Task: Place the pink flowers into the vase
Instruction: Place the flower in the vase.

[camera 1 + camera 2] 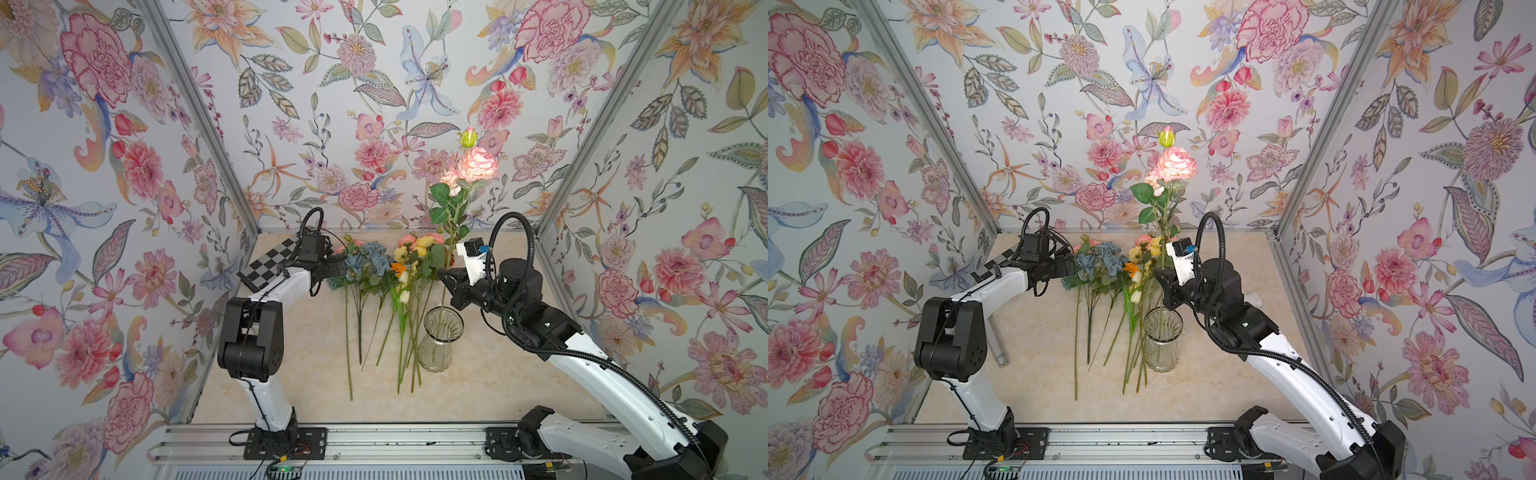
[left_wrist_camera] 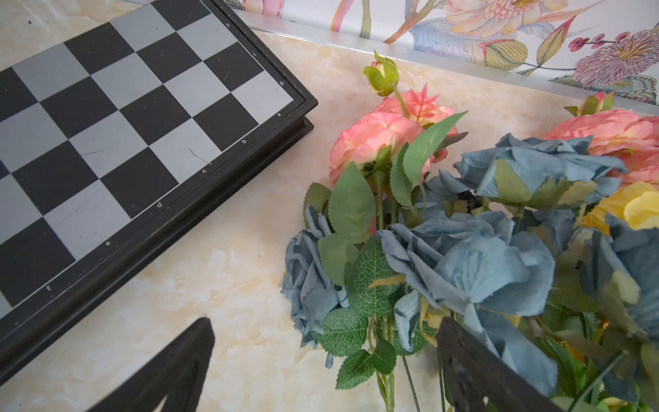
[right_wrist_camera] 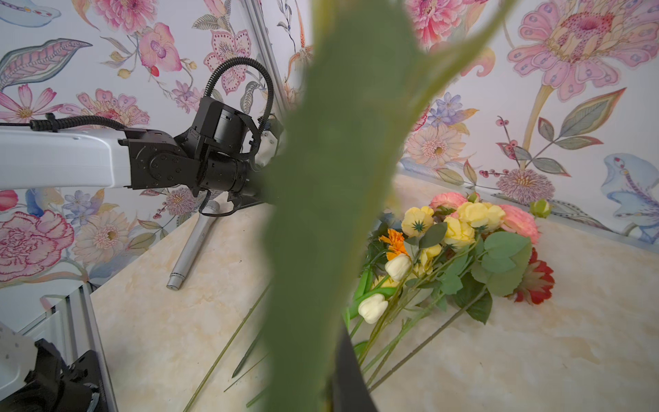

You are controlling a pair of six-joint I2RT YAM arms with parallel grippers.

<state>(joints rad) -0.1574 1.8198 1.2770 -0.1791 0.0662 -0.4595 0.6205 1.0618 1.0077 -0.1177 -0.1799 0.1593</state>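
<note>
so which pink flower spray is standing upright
The pink spray pinched in the right gripper, stem running down into the glass vase, bloom raised high; the other pink sprays lie flat on the table.

clear ribbed glass vase (image 1: 439, 338); glossy marbled tabletop (image 1: 498, 374); cloth-like pink flowers (image 1: 478, 163).

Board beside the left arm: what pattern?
Black and grey checks, black frame; the chessboard shows best in the left wrist view.

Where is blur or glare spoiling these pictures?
Right wrist view: an out-of-focus green leaf close to the lens hides the middle. Both top views: the raised pink flower is washed out by bright light. Left wrist view: chessboard sharp, nearest blue flowers slightly soft.
</note>
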